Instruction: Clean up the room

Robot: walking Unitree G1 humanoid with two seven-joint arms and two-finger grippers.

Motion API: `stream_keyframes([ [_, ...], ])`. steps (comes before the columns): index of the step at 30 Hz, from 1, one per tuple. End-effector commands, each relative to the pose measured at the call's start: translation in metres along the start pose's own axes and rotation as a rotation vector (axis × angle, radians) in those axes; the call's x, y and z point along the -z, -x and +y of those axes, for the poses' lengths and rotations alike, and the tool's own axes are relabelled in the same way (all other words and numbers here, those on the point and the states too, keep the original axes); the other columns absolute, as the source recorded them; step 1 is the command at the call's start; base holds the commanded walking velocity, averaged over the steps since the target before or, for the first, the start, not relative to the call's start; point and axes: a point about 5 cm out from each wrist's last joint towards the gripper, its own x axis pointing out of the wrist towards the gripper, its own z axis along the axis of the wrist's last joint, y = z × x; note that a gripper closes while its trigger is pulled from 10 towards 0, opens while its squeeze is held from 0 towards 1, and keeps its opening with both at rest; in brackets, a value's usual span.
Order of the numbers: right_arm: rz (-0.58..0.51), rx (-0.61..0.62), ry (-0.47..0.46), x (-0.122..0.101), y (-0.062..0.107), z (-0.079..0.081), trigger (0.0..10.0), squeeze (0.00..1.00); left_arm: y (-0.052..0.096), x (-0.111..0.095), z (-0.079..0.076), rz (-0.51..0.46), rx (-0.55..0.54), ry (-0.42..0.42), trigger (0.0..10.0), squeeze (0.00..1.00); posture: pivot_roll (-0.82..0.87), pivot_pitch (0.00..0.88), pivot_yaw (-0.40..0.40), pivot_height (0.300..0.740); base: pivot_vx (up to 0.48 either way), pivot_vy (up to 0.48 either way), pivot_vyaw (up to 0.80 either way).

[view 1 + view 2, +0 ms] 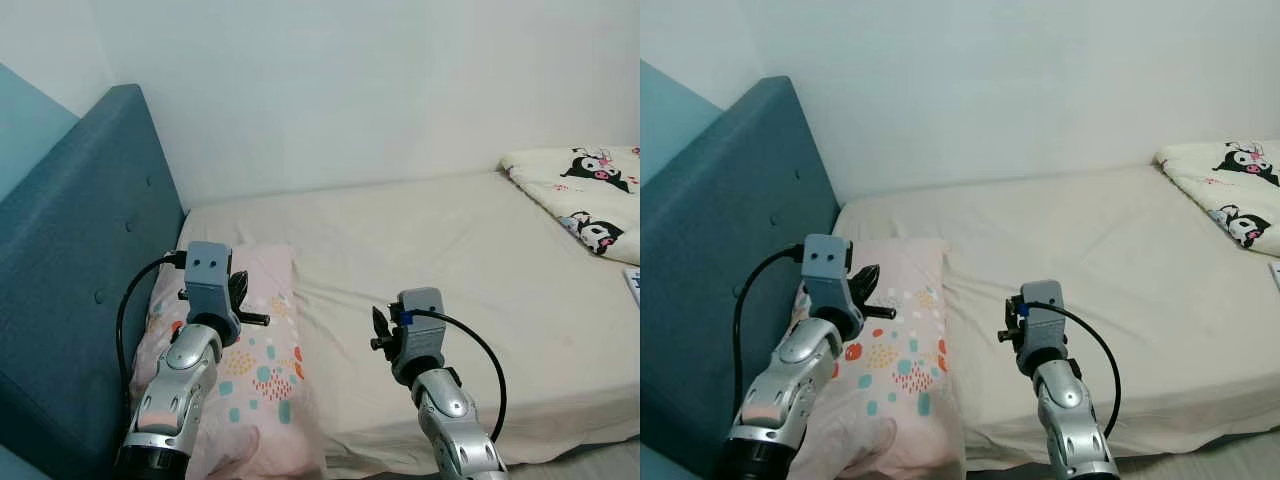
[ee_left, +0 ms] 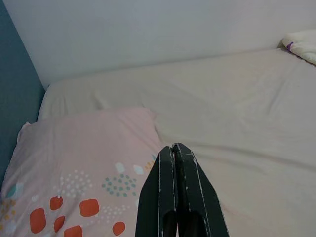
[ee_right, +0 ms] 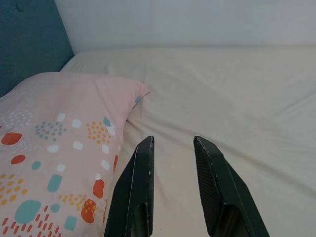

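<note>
A pink pillow [image 1: 265, 350] with coloured spots lies flat at the head of the bed, by the blue headboard [image 1: 70, 250]. My left gripper [image 1: 238, 290] hovers over the pillow; in the left wrist view its fingers [image 2: 173, 146] are shut with nothing between them. My right gripper [image 1: 380, 325] hangs over the cream sheet [image 1: 450, 260] just right of the pillow's edge. In the right wrist view it is open [image 3: 173, 139] and empty, with the pillow [image 3: 54, 143] off to one side.
A folded white blanket [image 1: 585, 190] with a black cartoon print lies at the far right of the bed. A small white and blue item [image 1: 634, 285] peeks in at the right edge. A white wall runs behind the bed.
</note>
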Motion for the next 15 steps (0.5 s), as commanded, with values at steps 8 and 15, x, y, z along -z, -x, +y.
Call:
stream_keyframes([
  [8, 0.023, 0.0, -0.026, 0.0041, 0.0024, 0.0006, 10.0, 0.0, -0.0017, 0.0034, -0.004, 0.013, 0.01, -0.016, 10.0, 0.0, -0.01, 0.0, 0.011, 0.74, 0.0, -0.251, 0.0],
  [15, 0.025, 0.001, -0.028, 0.0045, 0.0027, 0.0005, 10.0, 0.0, -0.0016, 0.0042, -0.0042, 0.017, 0.007, -0.016, 10.0, 0.0, -0.01, 0.0, 0.011, 0.74, 0.0, -0.48, 0.0],
])
